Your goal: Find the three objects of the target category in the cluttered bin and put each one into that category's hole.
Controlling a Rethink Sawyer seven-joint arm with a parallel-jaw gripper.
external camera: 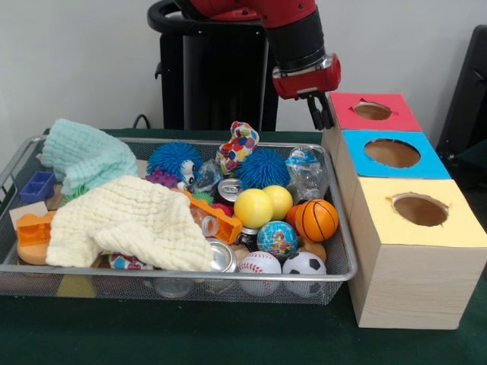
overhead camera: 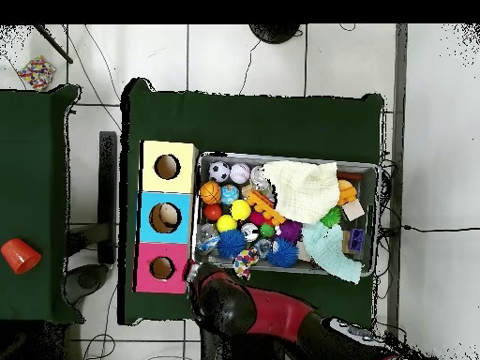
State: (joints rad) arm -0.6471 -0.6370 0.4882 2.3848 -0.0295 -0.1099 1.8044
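You are looking at a Sawyer arm (external camera: pixel 293 34) whose shell is showing glossy red over rounded, tube-like segments. A matte black cylindrical sleeve is forming the wrist section, ringed by a thin bright band at its lower edge. Below that, a blocky red housing is capping the wrist. The gripper (external camera: pixel 321 114) is appearing as small, dark, narrow prongs beneath the red block. From overhead, the arm (overhead camera: pixel 281 314) is reading as a thick red limb with a bulbous black joint and a pale grey patch near its base
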